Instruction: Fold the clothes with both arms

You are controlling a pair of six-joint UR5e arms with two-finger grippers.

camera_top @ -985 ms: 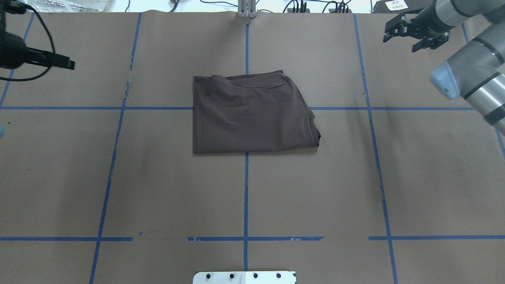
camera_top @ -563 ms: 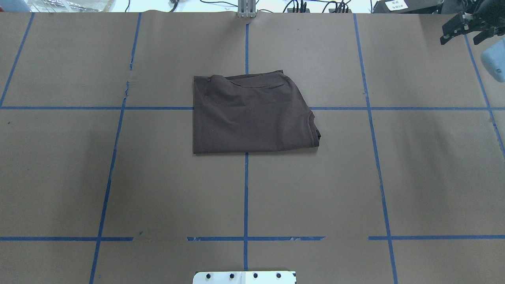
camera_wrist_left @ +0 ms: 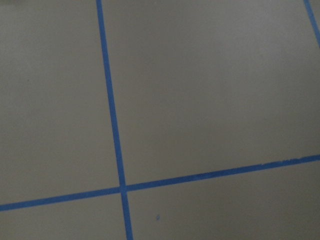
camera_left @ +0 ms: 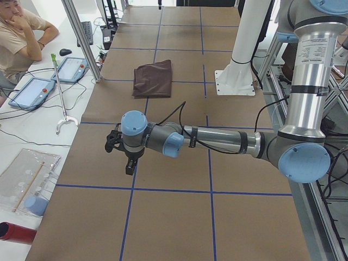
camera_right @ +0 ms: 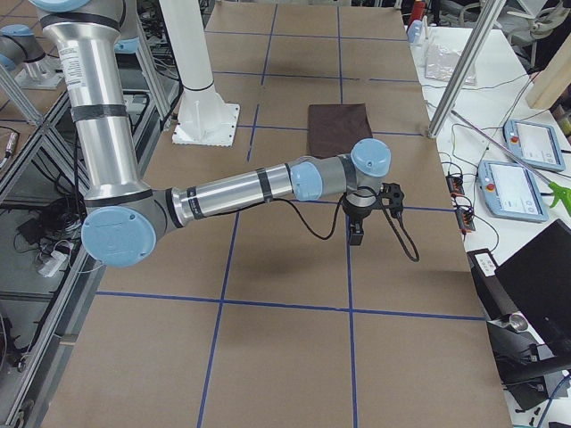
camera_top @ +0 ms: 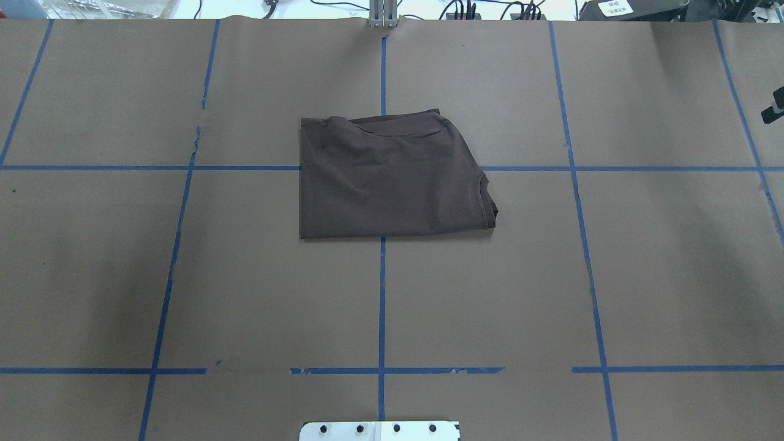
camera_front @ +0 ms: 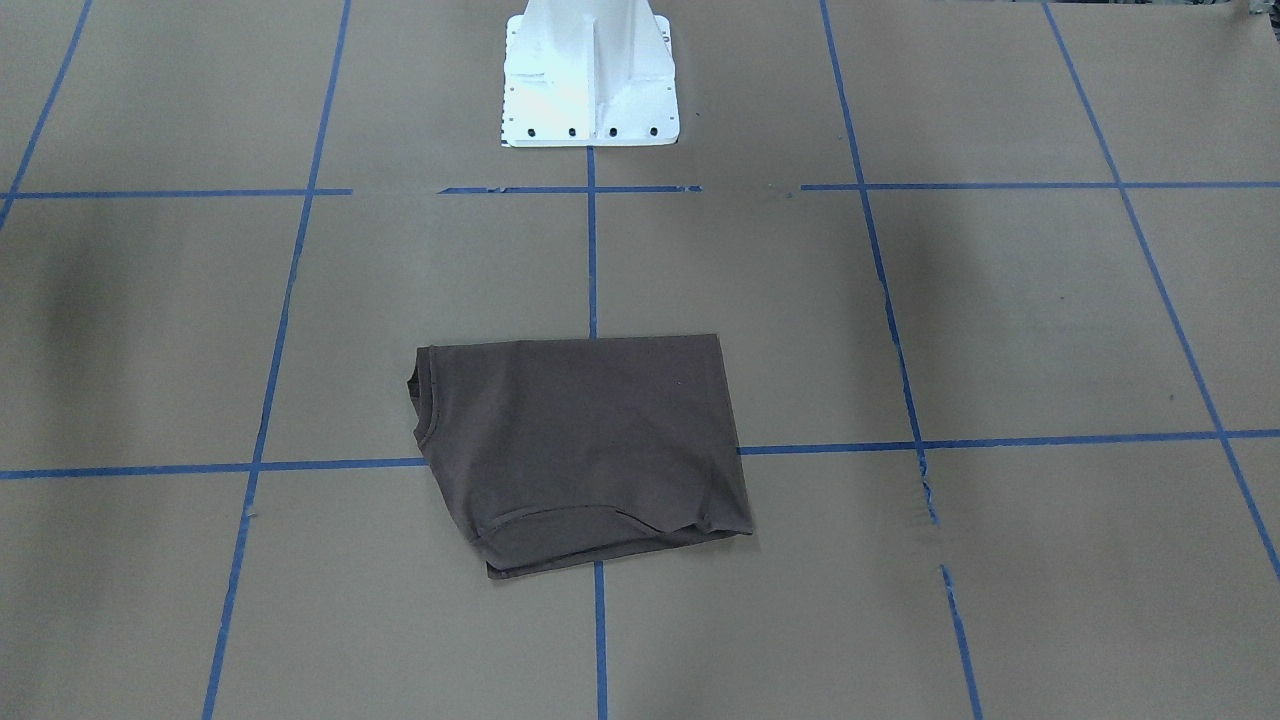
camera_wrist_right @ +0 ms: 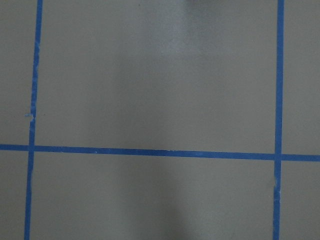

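The folded T-shirt (camera_top: 392,177) lies flat mid-bench (camera_top: 661,275), collar at its right edge, room on every side, well apart from the left tool (camera_left: 115,142) and right tool (camera_right: 390,201), both wide open.

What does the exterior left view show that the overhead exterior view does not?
Only the exterior left view shows the left arm stretched over the table, a seated person and two tablets. Only the overhead view shows the shirt's collar clearly, at its right edge. Both show the folded T-shirt, blue tape lines and the white base plate.
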